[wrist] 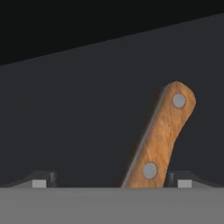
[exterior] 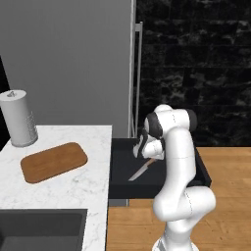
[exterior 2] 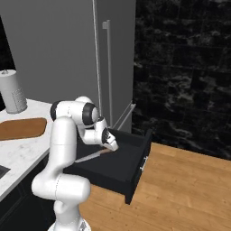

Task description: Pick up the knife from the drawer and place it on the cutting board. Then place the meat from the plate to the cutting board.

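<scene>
Gripper fingers spread wide, positioned low inside the drawer. Knife lies on the drawer floor; its handle sits between the fingertips nearer the right one. Cutting board rests on the counter at 9 o'clock from the drawer.

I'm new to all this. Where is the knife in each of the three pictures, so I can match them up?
Left base view: the knife lies in the open drawer, just left of the white arm, blade toward the counter.
Right base view: knife at centre-left, under the hand.
Hand view: its wooden handle rises at lower right.
Shared landmark: the dark drawer.
</scene>
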Robot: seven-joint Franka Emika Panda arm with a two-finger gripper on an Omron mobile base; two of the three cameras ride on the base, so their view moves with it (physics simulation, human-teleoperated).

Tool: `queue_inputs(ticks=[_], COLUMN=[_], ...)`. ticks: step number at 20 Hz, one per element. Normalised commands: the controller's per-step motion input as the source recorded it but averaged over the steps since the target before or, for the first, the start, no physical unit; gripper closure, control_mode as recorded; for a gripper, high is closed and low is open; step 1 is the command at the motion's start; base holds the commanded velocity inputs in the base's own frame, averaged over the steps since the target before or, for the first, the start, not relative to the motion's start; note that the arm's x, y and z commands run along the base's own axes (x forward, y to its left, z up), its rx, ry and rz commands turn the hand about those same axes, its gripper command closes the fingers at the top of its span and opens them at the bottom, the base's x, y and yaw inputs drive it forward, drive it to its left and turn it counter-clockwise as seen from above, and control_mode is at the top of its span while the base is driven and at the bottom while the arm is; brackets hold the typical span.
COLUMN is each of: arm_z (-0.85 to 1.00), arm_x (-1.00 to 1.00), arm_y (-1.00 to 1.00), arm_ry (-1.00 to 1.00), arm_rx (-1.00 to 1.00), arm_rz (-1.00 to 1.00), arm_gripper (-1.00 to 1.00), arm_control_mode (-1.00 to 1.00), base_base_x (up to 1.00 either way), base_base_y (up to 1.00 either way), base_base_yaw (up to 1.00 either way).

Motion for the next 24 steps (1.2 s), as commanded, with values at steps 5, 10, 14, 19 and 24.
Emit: queue_inputs(ticks=[5,10,14,19,24], arm_z=[0.00,-0.06,-0.25,-0.32,-0.02], arm_x=[-0.18,0.13,0.41,0.14,-0.04], arm_y=[-0.13,-0.01,0.15,0.03,-0.02], arm_ry=[-0.03,0.00,0.00,0.00,0.00], arm_rx=[0.01,0.00,0.00,-0.01,0.00], arm_rz=[0.00,0.00,-0.04,-0.01,0.00], arm_gripper=[-1.00,-1.00,-1.00,-1.00,1.00], arm_control_mode=[-1.00,-1.00,-1.00,-1.00,-1.00], base_base_x=[0.00,0.00,0.00,0.00,0.00], base_base_y=[0.00,0.00,0.00,0.00,0.00], base_base_yaw=[0.00,0.00,0.00,0.00,0.00])
